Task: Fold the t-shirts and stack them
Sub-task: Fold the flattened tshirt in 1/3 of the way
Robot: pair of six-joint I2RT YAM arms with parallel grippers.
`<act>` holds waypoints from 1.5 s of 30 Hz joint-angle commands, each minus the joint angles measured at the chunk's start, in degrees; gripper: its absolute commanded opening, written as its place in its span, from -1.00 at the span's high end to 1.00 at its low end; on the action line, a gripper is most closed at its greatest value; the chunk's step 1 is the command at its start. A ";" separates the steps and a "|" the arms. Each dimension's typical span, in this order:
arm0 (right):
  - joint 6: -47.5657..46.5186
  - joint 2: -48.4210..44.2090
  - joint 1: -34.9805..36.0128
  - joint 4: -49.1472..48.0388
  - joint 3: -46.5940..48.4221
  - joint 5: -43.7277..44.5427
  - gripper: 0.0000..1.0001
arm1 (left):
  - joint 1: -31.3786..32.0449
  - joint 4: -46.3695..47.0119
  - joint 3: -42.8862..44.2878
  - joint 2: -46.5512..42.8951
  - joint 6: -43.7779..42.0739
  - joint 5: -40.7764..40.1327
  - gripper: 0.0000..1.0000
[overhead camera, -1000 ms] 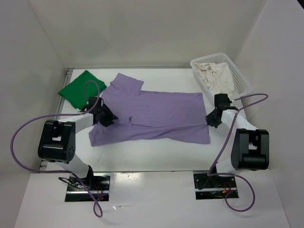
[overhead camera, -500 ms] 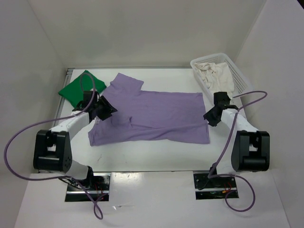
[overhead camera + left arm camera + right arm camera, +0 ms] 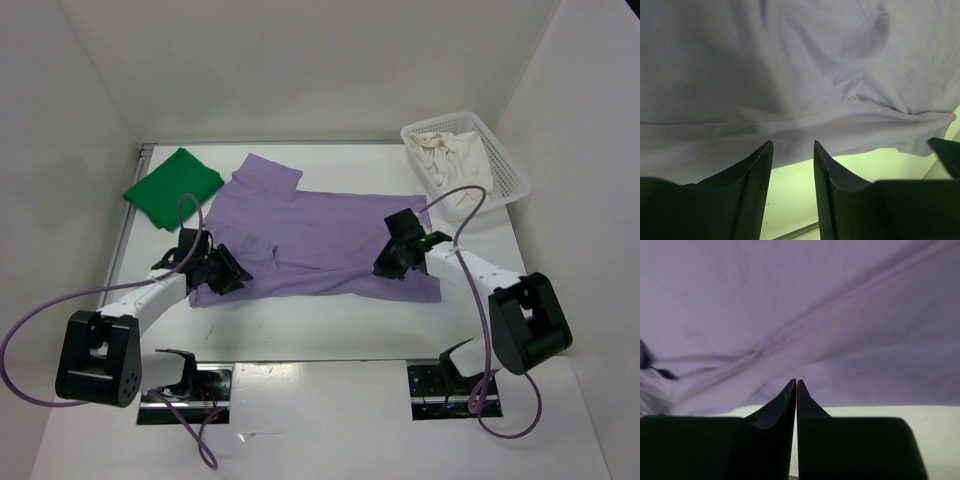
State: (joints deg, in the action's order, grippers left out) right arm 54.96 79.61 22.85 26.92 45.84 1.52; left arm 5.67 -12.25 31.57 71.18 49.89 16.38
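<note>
Where the left claw point(image 3: 790, 146) is hung over the near left hem of the lavender t-shirt point(image 3: 320, 235), its fingers are held spread, and only cloth and table point(image 3: 330, 320) are seen through the gap. The right claw point(image 3: 796, 382) is pressed together, its tips set low at the near right hem; whether cloth is pinched cannot be told. The lavender t-shirt is laid out across the table's middle. A green t-shirt point(image 3: 173, 187) is laid folded at the far left, and a cream t-shirt point(image 3: 452, 160) is bundled in the white mesh basket point(image 3: 508, 155) at the far right.
</note>
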 commanded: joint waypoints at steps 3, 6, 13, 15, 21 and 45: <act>4.19 4.59 3.52 -4.59 -2.51 -1.96 0.91 | -0.05 2.58 -0.11 3.69 0.74 0.23 0.09; 4.19 5.29 3.52 -4.59 -3.83 -1.26 0.91 | -1.97 1.18 -0.11 6.68 -0.93 0.23 0.03; 10.68 -0.66 7.65 -3.98 -15.32 -3.89 0.91 | -11.99 -2.51 2.08 4.58 -3.75 1.20 -0.06; 12.01 -3.92 8.26 -3.46 -18.49 -4.59 0.91 | -14.36 -2.51 2.70 3.88 -4.80 1.20 -0.08; 14.39 -16.32 8.26 0.67 -22.82 -6.35 0.91 | -16.22 -3.74 6.29 6.34 -5.86 1.72 -0.08; 3.31 26.54 30.49 -4.68 24.81 -6.88 0.99 | -8.31 2.24 15.35 12.32 -5.50 0.41 0.18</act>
State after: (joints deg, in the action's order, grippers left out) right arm 59.44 101.80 49.87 25.21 65.93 -5.08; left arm -3.05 -11.92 42.98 83.33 44.95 16.86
